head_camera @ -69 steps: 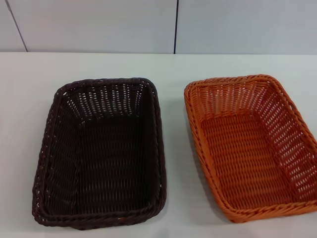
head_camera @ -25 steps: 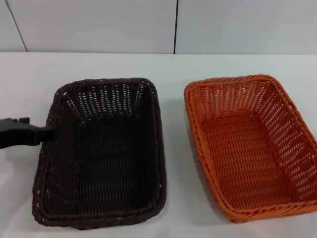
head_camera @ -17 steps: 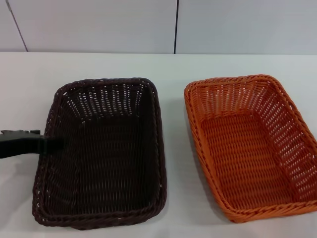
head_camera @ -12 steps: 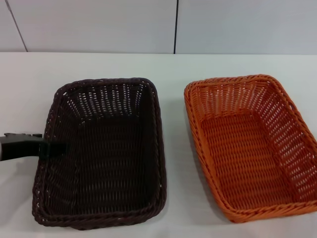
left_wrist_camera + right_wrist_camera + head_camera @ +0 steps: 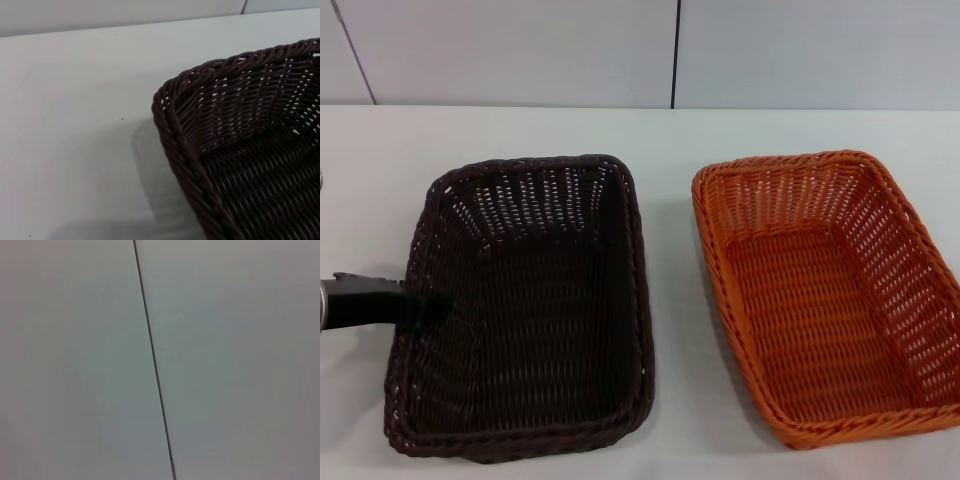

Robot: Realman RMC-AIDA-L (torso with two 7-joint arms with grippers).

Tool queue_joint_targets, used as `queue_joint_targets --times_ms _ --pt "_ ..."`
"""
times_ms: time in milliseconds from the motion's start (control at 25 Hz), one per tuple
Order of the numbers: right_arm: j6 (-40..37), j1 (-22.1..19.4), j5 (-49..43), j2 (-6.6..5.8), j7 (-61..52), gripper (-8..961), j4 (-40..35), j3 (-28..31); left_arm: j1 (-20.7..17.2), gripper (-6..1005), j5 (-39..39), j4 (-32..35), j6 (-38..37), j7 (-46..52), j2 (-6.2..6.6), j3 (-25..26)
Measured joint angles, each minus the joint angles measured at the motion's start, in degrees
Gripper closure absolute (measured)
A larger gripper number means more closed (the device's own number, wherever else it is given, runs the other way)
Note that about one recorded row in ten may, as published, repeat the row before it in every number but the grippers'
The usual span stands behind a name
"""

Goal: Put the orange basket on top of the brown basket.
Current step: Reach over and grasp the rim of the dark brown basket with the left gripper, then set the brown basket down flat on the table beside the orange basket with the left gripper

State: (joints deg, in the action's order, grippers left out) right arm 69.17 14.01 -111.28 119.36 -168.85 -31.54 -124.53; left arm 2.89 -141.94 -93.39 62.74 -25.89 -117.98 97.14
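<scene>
left gripper comes in from the left edge, reaching over the brown basket's left rim; can't tell if its fingers are apart or clamped; orange basket sits just beside, on the white table, apart; right arm unseen.

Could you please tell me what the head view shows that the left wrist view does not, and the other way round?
Only the head view shows the orange basket on the robot's right side of the table, apart from the brown basket, and the left gripper at the brown basket's left rim. Only the left wrist view shows a close look at one corner of the brown basket's braided rim, with a faint shadow on the table beside it. Both show the brown basket and the white table.
</scene>
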Motion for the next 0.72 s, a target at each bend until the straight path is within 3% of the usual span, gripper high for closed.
queue_joint_targets --times_ms 160,440,680,720 --pt "0.0 0.1 0.0 -0.02 0.0 135 0.0 0.0 0.3 533 -0.2 0.0 0.2 -1.4 -0.03 0.3" --pt "0.5 0.2 0.0 -0.01 0.0 135 0.0 0.0 5.4 741 2.0 0.0 9.6 -16.7 0.03 8.4" --pt "1.1 -0.3 -0.1 0.05 0.0 135 -0.8 -0.4 11.8 749 11.6 2.4 21.2 -34.5 0.05 19.9" --pt "1.4 -0.4 -0.1 0.1 0.0 135 -0.8 -0.6 11.8 753 11.6 2.4 21.2 -34.5 0.05 19.9"
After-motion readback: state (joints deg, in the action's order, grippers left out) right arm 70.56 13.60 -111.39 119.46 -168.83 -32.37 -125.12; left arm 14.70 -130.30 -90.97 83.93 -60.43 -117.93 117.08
